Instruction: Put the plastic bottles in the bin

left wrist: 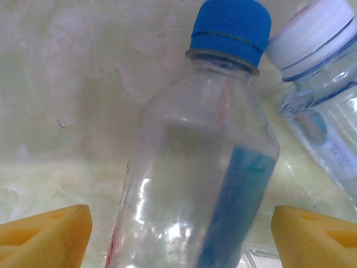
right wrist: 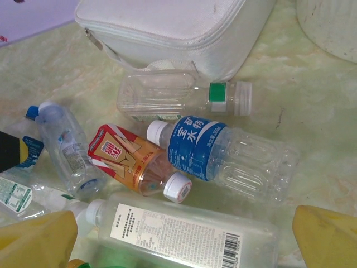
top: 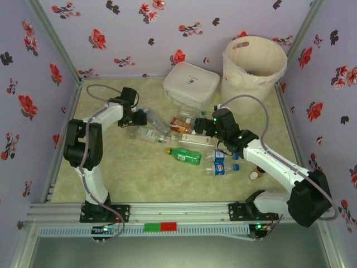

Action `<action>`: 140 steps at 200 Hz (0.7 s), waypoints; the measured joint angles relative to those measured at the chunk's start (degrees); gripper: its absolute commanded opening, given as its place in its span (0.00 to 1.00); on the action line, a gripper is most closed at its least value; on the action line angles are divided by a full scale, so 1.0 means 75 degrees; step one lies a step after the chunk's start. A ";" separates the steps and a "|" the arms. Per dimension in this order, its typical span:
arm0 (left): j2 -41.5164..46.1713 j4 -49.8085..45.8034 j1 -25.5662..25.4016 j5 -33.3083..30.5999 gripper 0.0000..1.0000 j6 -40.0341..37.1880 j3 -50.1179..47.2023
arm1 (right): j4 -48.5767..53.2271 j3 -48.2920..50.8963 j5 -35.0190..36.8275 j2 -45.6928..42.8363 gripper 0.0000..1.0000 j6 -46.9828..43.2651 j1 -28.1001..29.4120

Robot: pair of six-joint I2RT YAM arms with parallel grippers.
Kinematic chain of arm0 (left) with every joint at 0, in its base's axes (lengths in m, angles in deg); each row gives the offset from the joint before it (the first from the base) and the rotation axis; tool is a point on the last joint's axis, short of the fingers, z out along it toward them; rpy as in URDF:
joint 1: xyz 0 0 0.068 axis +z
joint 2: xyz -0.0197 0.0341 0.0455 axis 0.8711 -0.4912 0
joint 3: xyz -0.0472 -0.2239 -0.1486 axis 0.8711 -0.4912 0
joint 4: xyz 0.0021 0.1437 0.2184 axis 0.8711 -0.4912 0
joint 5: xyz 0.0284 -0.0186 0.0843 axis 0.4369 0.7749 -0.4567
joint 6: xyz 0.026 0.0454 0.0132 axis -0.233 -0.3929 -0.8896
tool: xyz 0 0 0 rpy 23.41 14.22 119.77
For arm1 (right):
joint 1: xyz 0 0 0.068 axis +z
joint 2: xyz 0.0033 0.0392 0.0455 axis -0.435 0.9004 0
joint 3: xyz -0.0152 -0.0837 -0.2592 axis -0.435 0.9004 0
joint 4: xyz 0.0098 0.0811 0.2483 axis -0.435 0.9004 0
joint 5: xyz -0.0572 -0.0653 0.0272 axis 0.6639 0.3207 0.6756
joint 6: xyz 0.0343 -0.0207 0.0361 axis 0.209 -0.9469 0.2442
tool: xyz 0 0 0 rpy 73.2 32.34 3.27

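Note:
Several plastic bottles lie in a loose heap mid-table, among them a green one (top: 187,156) and a blue-labelled one (top: 223,166). My left gripper (top: 136,118) is open, and its yellow fingers (left wrist: 47,234) flank a clear, blue-capped bottle (left wrist: 206,167) with a gap on each side. A white-capped bottle (left wrist: 323,84) lies just to the right of it. My right gripper (top: 202,127) is open and hovers over a clear bottle with a white label (right wrist: 189,231). Past it lie an orange-labelled bottle (right wrist: 131,159), a blue-labelled bottle (right wrist: 223,151) and a clear one with a green band (right wrist: 178,97). The bin (top: 254,67) stands at the far right.
A flat white case (top: 189,84) lies at the back, left of the bin and touching the heap. A tiny brown bottle (top: 260,169) lies beside my right arm. Flowered walls close in the left, back and right sides.

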 measured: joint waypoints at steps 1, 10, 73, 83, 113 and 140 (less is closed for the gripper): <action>-0.0006 -0.0009 0.0000 0.0000 0.82 0.0000 0.0000 | -0.0006 0.0009 0.0003 -0.0006 1.00 0.0000 0.0000; -0.0041 -0.0047 0.0000 0.0000 0.80 0.0003 0.0000 | -0.0076 0.0087 0.0050 -0.0093 1.00 0.0003 0.0023; -0.0463 -0.0184 0.0000 -0.0041 0.55 0.0073 0.0009 | -0.0023 0.0146 0.0271 -0.0373 1.00 0.0009 0.0149; -0.0478 -0.0230 0.0003 -0.0085 0.49 0.0041 0.0052 | 0.0015 0.0184 0.0306 -0.0478 1.00 0.0020 0.0149; -0.0484 -0.0236 0.0009 -0.0245 0.35 0.0093 0.0128 | 0.0052 0.0198 0.0312 -0.0711 1.00 -0.0029 0.0149; -0.0472 -0.0254 0.0015 -0.0449 0.34 0.0058 0.0163 | 0.0047 0.0198 -0.0020 -0.0778 0.99 -0.0274 0.0149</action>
